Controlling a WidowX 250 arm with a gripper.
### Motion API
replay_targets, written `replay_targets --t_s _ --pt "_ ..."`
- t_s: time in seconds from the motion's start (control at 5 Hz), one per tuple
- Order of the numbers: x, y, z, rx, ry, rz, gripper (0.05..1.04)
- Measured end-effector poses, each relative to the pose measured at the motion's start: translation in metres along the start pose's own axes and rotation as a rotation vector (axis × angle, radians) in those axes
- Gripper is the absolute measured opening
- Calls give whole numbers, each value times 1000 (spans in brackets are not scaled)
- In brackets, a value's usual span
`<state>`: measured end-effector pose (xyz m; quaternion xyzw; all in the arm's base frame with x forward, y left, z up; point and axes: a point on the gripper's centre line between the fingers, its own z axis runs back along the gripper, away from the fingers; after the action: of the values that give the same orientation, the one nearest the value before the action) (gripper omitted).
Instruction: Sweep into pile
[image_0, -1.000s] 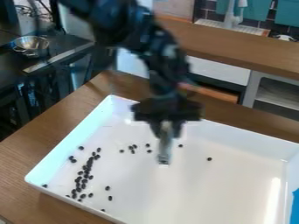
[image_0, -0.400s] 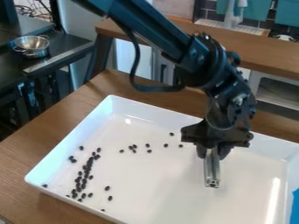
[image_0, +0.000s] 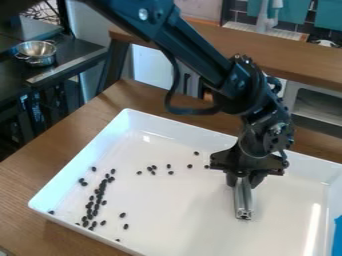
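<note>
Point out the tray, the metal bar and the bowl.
Tray (image_0: 180, 207): camera view, bare floor.
Metal bar (image_0: 242, 201): camera view, middle of its length.
Bowl (image_0: 41, 60): camera view, its outer side.

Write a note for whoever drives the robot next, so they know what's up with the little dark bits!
Gripper: holding a metal bar upright over the right part of the white tray. I can't tell if its tip touches.
Done: many dark bits sit close together in a long strip at the tray's left.
Left: gather the strip into a rounder pile, plus the small cluster further back and the scattered loose bits.
</note>
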<state>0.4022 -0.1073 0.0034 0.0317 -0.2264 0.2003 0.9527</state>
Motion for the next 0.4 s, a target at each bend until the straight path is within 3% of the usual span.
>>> replay_targets --t_s 0.4 --pt "9 2 -8 17 -17 22 374"
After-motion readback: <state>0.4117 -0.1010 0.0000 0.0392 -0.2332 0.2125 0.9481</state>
